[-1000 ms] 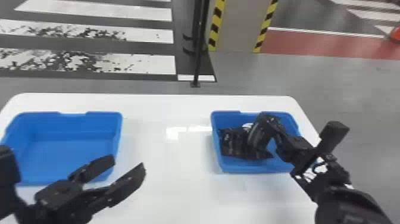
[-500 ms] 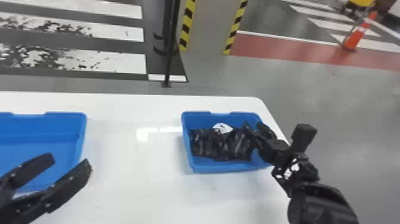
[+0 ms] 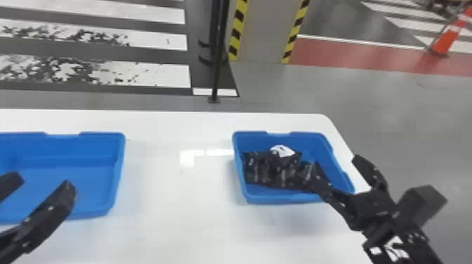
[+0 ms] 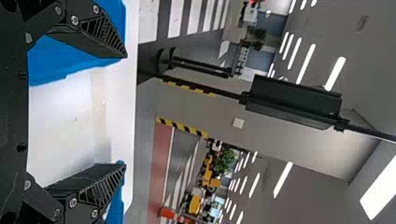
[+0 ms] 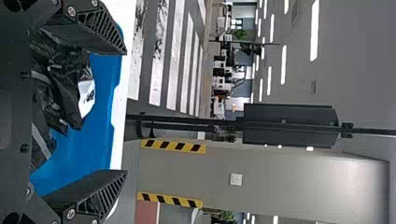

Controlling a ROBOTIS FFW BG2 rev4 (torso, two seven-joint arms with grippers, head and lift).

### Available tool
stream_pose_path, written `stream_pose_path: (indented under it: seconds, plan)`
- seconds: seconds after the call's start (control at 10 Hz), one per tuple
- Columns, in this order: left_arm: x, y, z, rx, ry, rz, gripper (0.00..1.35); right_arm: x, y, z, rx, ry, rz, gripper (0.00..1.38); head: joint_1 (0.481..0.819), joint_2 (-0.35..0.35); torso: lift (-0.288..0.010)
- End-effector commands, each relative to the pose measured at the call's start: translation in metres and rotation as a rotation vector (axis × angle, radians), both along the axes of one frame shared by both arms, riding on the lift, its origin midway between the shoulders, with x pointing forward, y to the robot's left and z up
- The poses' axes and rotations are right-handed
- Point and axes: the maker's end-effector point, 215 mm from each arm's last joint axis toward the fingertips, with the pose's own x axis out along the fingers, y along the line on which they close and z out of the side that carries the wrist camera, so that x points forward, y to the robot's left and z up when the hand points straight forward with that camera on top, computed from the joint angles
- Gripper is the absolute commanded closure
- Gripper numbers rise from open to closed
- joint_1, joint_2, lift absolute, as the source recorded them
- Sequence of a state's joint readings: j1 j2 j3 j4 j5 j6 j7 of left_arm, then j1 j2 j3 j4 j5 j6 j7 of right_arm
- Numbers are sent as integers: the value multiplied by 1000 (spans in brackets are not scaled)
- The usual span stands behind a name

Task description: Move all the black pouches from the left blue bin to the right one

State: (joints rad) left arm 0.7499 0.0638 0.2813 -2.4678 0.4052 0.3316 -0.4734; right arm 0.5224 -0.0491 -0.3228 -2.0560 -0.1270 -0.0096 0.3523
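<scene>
In the right bin (image 3: pixel 281 198), black pouches (image 3: pixel 274 173), right tool (image 3: pixel 339 173) wide; near left bin (image 3: pixel 119 161), left tool (image 3: pixel 44 180) wide.

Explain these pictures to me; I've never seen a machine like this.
This is a robot with two black arms at a white table. The head view looks down from its head; each wrist view comes from one arm's camera, turned sideways. Two blue bins stand on the table: the left bin shows no pouches in its visible part, while black pouches lie in the right bin. The left gripper and right gripper have their fingers apart, holding nothing.
</scene>
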Motion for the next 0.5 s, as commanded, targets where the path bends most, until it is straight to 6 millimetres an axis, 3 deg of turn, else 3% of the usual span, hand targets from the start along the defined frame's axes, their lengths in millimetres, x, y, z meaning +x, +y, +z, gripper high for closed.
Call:
stream_pose_path:
  seconds: [0.0, 0.2, 0.4]
  plan:
    - [-16, 40, -1, 141, -42, 100, 219, -41, 18, 16, -2, -27, 6, 116, 695, -165, -140]
    - [-34, 66, -12, 230, -48, 173, 223, -80, 33, 24, -43, -40, 36, 116, 695, -80, -140]
    - [-34, 77, -9, 251, -69, 212, 223, -89, 42, 18, -35, -25, 51, 116, 695, -7, -140]
